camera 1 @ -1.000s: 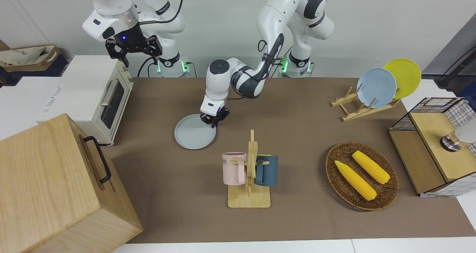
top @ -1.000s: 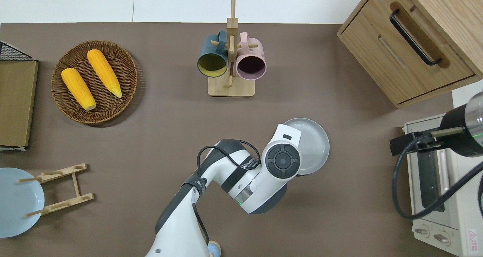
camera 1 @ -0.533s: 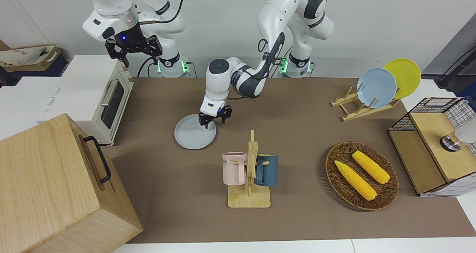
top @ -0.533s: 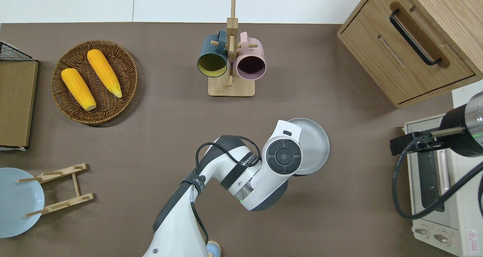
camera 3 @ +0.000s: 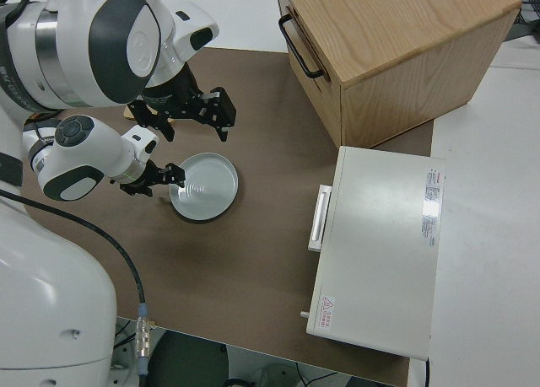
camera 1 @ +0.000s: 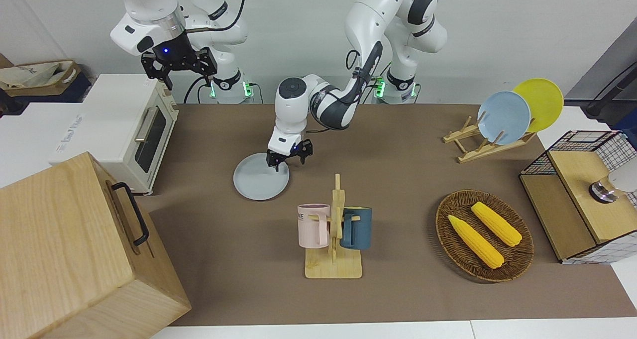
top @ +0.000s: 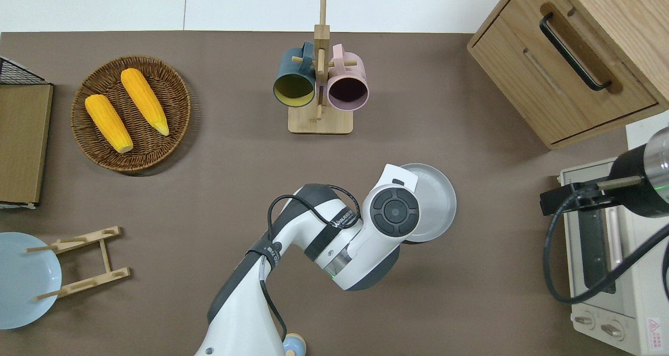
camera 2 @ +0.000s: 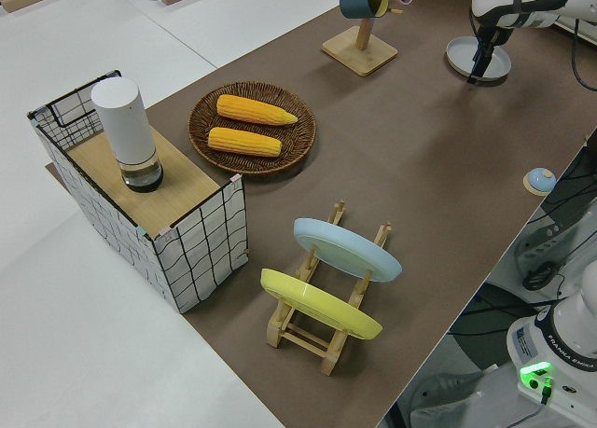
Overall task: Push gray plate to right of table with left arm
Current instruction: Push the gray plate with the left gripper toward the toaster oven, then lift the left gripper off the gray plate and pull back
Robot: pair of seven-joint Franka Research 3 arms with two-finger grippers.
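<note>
The gray plate (camera 1: 261, 178) lies flat on the table (camera 1: 398, 145), about midway along it, and it is empty. The left gripper (camera 1: 288, 156) is low at the plate's edge on the side toward the left arm's end; its fingers are spread apart and hold nothing, one fingertip over the plate's rim and the other over the bare table. Toward the right arm's end there is an open strip of table, and then the white toaster oven (camera 1: 127, 130) and the wooden cabinet (camera 1: 74, 249). Farther from the robots than the plate stands a wooden mug rack (camera 1: 334, 239) with a pink mug (camera 1: 313, 224) and a dark blue mug (camera 1: 356, 228) hanging on it. Toward the left arm's end is a wicker basket (camera 1: 450, 249) that holds two corn cobs (camera 1: 485, 233). Near it, a wooden plate rack (camera 1: 480, 142) carries a sky-blue plate (camera 1: 503, 117) and a yellow plate (camera 1: 542, 100), both standing tilted. The right gripper (camera 1: 178, 65) is parked, with its fingers apart and empty.
</note>
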